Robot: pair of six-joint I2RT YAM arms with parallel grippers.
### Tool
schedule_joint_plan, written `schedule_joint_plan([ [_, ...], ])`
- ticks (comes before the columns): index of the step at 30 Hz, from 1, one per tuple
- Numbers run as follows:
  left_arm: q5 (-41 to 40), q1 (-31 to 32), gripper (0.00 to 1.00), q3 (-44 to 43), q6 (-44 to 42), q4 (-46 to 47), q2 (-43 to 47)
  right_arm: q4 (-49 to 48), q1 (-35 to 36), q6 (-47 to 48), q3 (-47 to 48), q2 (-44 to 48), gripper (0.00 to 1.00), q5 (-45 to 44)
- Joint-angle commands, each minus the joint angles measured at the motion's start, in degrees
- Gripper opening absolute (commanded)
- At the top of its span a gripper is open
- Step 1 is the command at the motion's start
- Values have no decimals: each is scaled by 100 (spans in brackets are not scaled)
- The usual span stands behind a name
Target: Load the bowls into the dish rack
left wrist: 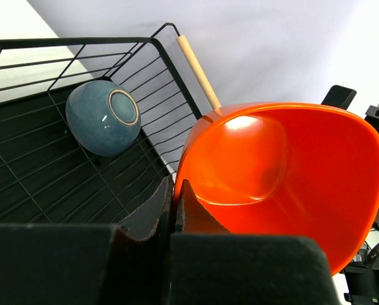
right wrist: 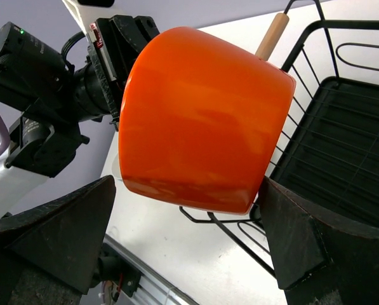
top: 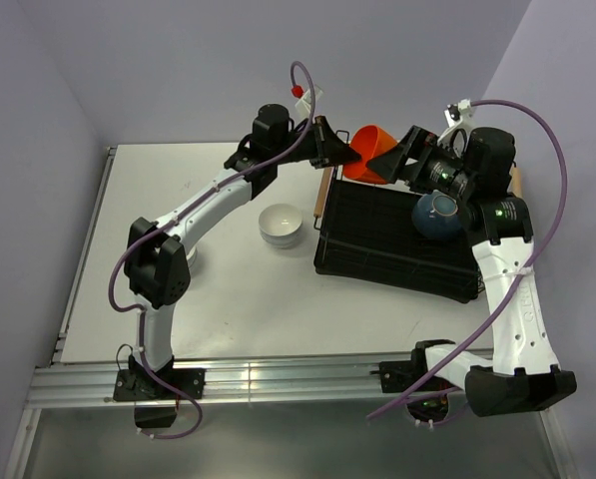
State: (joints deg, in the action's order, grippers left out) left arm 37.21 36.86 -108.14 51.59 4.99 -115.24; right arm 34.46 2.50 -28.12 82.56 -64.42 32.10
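Observation:
The orange bowl hangs in the air over the far left end of the dish rack. My left gripper is shut on the rim of the orange bowl. My right gripper is open, its wide fingers straddling the orange bowl from the other side; I see a gap at the left finger, while the right finger is close to the rim. A dark blue bowl lies upside down in the rack. A white bowl sits on the table left of the rack.
The rack's wooden handle and wire wall lie just beneath and beside the orange bowl. The two grippers face each other closely. The right arm reaches over the rack's right side. Purple walls close in at the back.

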Motion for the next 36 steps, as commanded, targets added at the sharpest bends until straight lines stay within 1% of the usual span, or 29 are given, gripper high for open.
schedule_joint_plan([
  [1, -47, 75, 0, -313, -123, 212, 204, -255, 154, -1, 304, 26, 100, 34],
  [6, -144, 128, 0, -278, -158, 204, 248, -264, 207, -106, 287, -44, 100, -177],
  [11, -320, 260, 0, -401, -343, -25, 239, -264, 233, -168, 260, -132, 100, -379],
  [18, -451, 322, 0, -392, -378, -104, 265, -326, 242, -282, 286, -193, 98, -292],
  [21, -487, 348, 0, -410, -448, -157, 283, -326, 242, -264, 313, -237, 91, -353],
  [22, -495, 357, 0, -410, -466, -165, 283, -326, 242, -256, 313, -237, 86, -371],
  [24, -513, 366, 0, -410, -483, -192, 292, -326, 242, -221, 322, -290, 81, -388],
  [25, -504, 374, 0, -419, -475, -201, 292, -317, 242, -212, 322, -299, 74, -388],
  [27, -487, 383, 1, -384, -475, -192, 300, -326, 242, -168, 322, -308, 65, -397],
  [28, -461, 383, 1, -366, -466, -192, 309, -326, 242, -159, 313, -308, 51, -397],
  [29, -460, 383, 3, -322, -457, -201, 318, -334, 251, -133, 322, -299, 43, -406],
  [30, -443, 383, 8, -305, -466, -209, 318, -343, 242, -115, 322, -281, 35, -423],
  [31, -443, 383, 11, -296, -492, -235, 327, -352, 251, -97, 322, -273, 18, -432],
  [32, -443, 383, 14, -261, -510, -244, 327, -335, 242, -54, 339, -255, 8, -458],
  [33, -417, 383, 23, -243, -536, -253, 327, -308, 242, -27, 357, -238, 0, -494],
  [36, -390, 383, 36, -173, -571, -253, 353, -238, 242, 61, 427, -150, 0, -652],
])
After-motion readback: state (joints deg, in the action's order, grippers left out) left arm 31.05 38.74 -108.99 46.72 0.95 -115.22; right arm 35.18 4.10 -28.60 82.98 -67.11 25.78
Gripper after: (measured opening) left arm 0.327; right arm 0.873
